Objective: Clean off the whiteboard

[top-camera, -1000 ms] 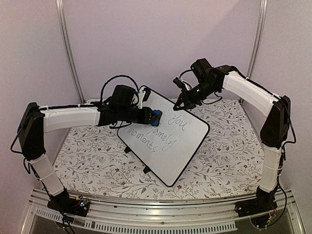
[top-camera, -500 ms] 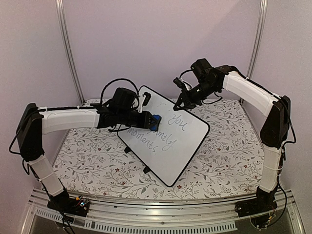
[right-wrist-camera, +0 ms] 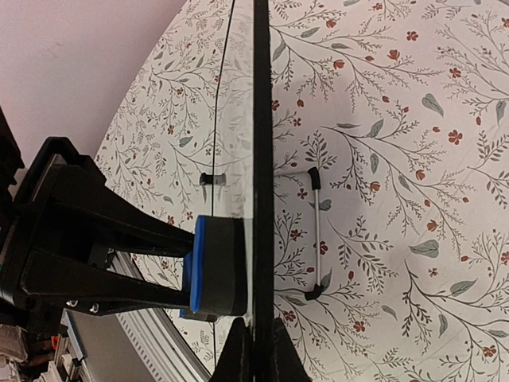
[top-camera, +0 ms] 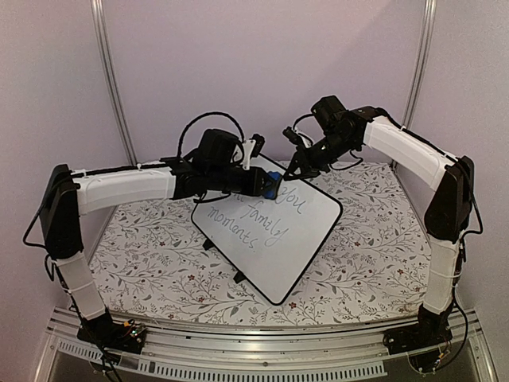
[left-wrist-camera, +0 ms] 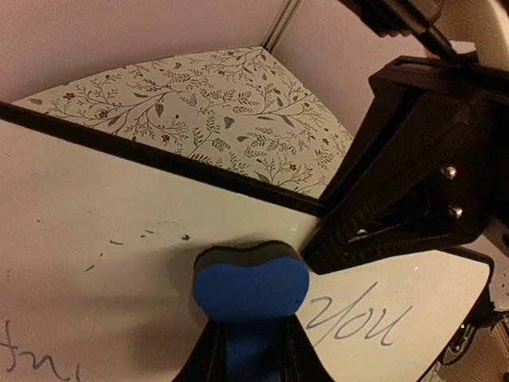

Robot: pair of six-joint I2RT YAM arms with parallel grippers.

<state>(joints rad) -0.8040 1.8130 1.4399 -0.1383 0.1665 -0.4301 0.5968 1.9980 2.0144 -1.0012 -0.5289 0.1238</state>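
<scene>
The whiteboard (top-camera: 274, 239) stood tilted in the middle of the table (top-camera: 374, 247). The right gripper (top-camera: 294, 169) pinched its far edge. The left gripper (top-camera: 266, 185), clamped on a blue eraser (left-wrist-camera: 250, 282), pressed it against the board left of "you".

Floral-print table (top-camera: 151, 263). Carries the whiteboard (top-camera: 302, 239), propped at a tilt on small black feet (top-camera: 238, 276).

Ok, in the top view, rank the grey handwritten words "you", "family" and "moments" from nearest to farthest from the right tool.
1. Grey handwritten "you": just below the right tool, by the far edge of the white, black-framed whiteboard.
2. "family": mid-board.
3. "moments": towards the board's left corner.
</scene>
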